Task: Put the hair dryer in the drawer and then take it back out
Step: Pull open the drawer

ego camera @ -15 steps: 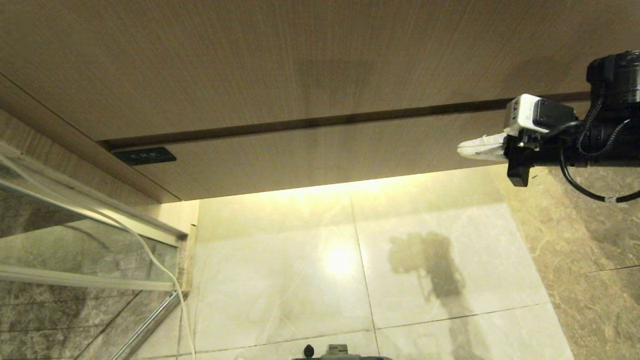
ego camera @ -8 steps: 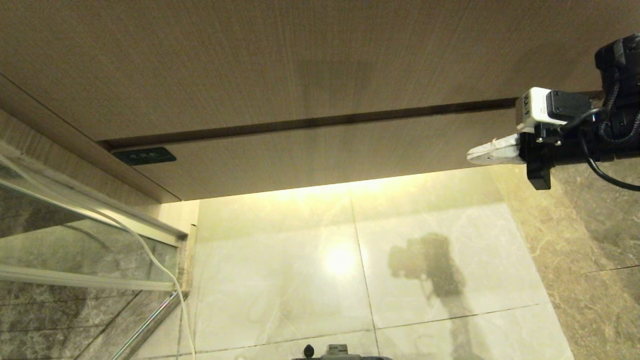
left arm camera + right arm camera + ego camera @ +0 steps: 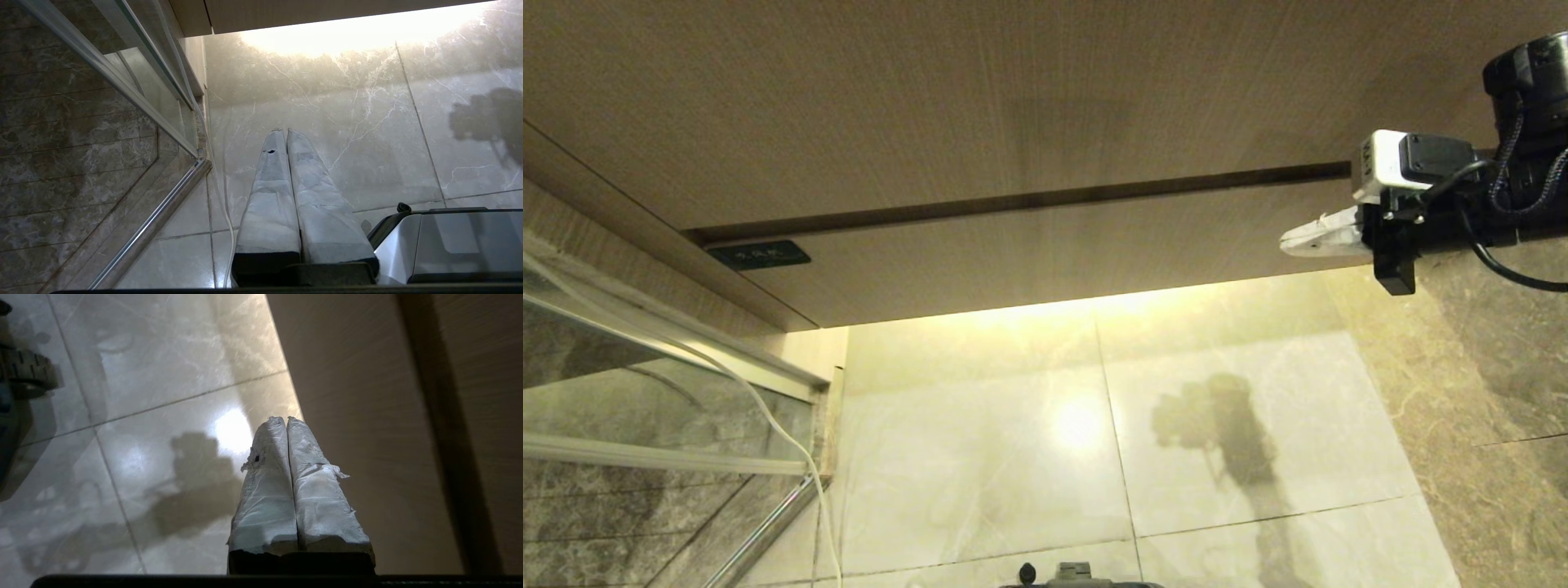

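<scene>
The right pincer (image 3: 1286,242), fingers pressed together and holding nothing, hangs at the right end of the closed drawer (image 3: 1029,253), while the left pincer (image 3: 286,131), likewise shut and empty, points at the floor (image 3: 980,441); no hair dryer shows.

My right gripper (image 3: 1286,242) has two long fingers (image 3: 265,490) wrapped in white tape, torn and frayed near the tips, with a small dark hole in one. They sit in a black block. On my right wrist there is a white box with a black part and curled black cables. My left gripper (image 3: 284,131) has the same taped fingers, greyer, beside my base (image 3: 449,245) of silver and dark glossy panels.
</scene>
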